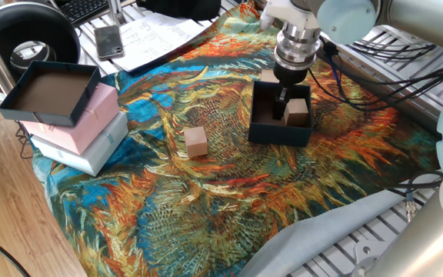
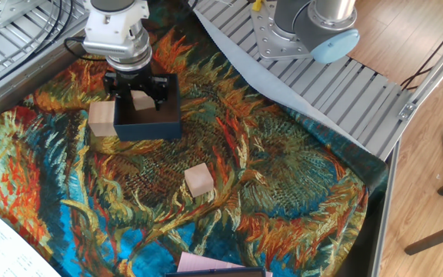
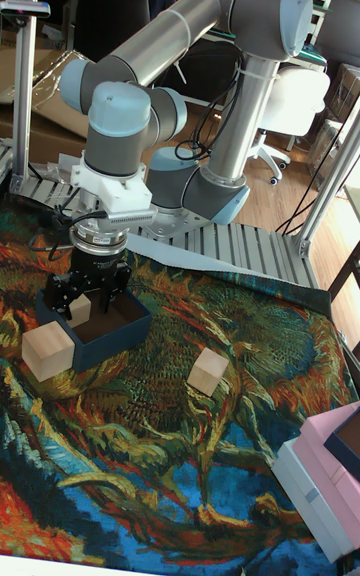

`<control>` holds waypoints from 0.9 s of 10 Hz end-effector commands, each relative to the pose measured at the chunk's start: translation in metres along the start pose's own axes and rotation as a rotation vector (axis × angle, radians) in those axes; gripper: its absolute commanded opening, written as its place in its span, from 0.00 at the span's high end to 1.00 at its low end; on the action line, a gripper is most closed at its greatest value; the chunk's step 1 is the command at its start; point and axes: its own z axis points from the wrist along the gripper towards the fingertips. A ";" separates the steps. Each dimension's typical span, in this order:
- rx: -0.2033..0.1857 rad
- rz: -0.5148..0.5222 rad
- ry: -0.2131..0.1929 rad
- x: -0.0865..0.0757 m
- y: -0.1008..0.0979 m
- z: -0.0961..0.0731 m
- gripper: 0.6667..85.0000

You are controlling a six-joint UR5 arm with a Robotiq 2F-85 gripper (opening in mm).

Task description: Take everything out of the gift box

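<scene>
The dark navy gift box (image 1: 278, 131) (image 2: 154, 125) (image 3: 108, 340) stands on the patterned cloth. My gripper (image 1: 288, 106) (image 2: 138, 95) (image 3: 86, 298) reaches down into it, and its fingers are open beside a pale wooden cube (image 1: 298, 113) (image 2: 141, 101) (image 3: 78, 311) inside the box. A second cube (image 1: 270, 76) (image 2: 102, 118) (image 3: 47, 352) rests on the cloth against the box's outer wall. A third cube (image 1: 196, 141) (image 2: 199, 180) (image 3: 209, 371) lies alone on the cloth, well away from the box.
A dark lid (image 1: 46, 92) sits on stacked pink and white boxes (image 1: 83, 131) at the cloth's left edge. Papers and a phone (image 1: 109, 41) lie beyond the cloth. Cables run along the slatted table beside the arm.
</scene>
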 end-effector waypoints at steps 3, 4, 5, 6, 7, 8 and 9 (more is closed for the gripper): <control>0.025 -0.166 0.020 0.004 -0.008 -0.012 0.13; 0.028 -0.169 0.021 0.004 -0.009 -0.013 0.12; 0.031 -0.170 0.022 0.005 -0.010 -0.012 0.12; 0.036 -0.175 0.024 0.006 -0.011 -0.011 0.12; 0.045 -0.183 0.024 0.007 -0.014 -0.009 0.12; 0.061 -0.194 0.018 0.011 -0.019 -0.004 0.12; 0.059 -0.197 0.010 0.014 -0.019 0.000 0.12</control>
